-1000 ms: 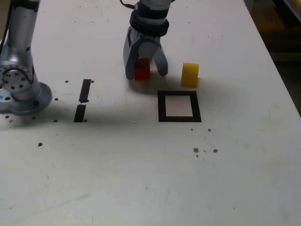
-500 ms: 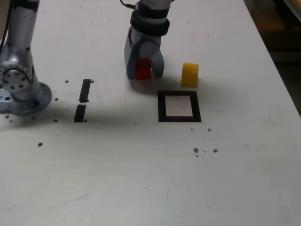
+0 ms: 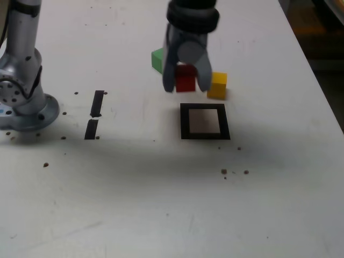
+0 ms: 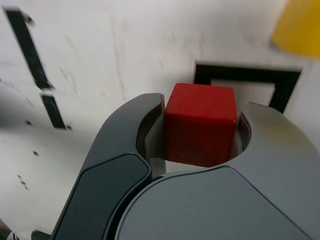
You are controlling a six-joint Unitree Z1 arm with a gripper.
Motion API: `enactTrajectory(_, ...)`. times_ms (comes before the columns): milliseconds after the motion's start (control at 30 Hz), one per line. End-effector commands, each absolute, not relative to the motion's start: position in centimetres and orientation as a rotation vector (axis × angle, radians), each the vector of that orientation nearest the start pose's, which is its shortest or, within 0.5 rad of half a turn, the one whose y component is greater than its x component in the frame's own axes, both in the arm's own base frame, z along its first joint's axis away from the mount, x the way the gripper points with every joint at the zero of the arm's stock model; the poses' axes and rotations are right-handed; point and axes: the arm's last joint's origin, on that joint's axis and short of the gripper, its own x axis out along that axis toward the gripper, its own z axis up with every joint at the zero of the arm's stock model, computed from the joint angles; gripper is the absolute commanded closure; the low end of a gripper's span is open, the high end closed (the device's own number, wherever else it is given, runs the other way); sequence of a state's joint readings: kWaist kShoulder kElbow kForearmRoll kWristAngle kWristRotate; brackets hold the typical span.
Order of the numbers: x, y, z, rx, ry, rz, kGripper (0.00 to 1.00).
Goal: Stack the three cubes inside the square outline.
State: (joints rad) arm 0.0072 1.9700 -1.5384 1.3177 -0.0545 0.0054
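My gripper (image 3: 186, 81) is shut on the red cube (image 3: 185, 78), which hangs above the table just behind the square outline (image 3: 204, 121). The wrist view shows the red cube (image 4: 201, 123) clamped between both fingers, with the square outline (image 4: 247, 75) beyond it. The yellow cube (image 3: 217, 85) rests on the table on the exterior view's right of the gripper, close behind the outline's far right corner; it is the yellow cube (image 4: 299, 25) at the wrist view's edge. The green cube (image 3: 157, 59) sits further back, on the exterior view's left of the gripper.
The arm's grey base (image 3: 21, 102) stands at the exterior view's left. Two short black tape strips (image 3: 94, 114) lie between the base and the outline. Small dark specks (image 3: 231, 172) dot the white table (image 3: 172, 204).
The gripper closed on the red cube, lifted it off the table and carried it toward the exterior view's right, nearer the outline. The green cube, hidden behind the gripper before, now shows.
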Motion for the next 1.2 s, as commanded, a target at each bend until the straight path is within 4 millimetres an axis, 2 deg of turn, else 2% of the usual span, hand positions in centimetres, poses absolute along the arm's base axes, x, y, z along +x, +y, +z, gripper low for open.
enactTrajectory(0, 34.4, -0.9, 26.7, -0.062, 1.744, -0.061, 0.98)
enactTrajectory(167, 35.3, -2.2, 25.6, -0.081, 1.743, -0.086, 0.98)
enactTrajectory(500, 36.8, -2.2, 22.0, -0.070, 1.768, -0.055, 0.98)
enactTrajectory(733, 37.3, -2.2, 21.5, -0.065, 1.756, -0.046, 0.97)
enactTrajectory(833, 37.3, -2.2, 21.1, -0.068, 1.766, -0.048, 0.93)
enactTrajectory(900, 37.1, -2.2, 20.7, -0.077, 1.783, -0.054, 0.85)
enactTrajectory(967, 37.1, -2.2, 20.4, -0.085, 1.795, -0.060, 0.73)
enactTrajectory(1167, 37.0, -2.2, 20.8, -0.091, 1.781, -0.064, 0.14)
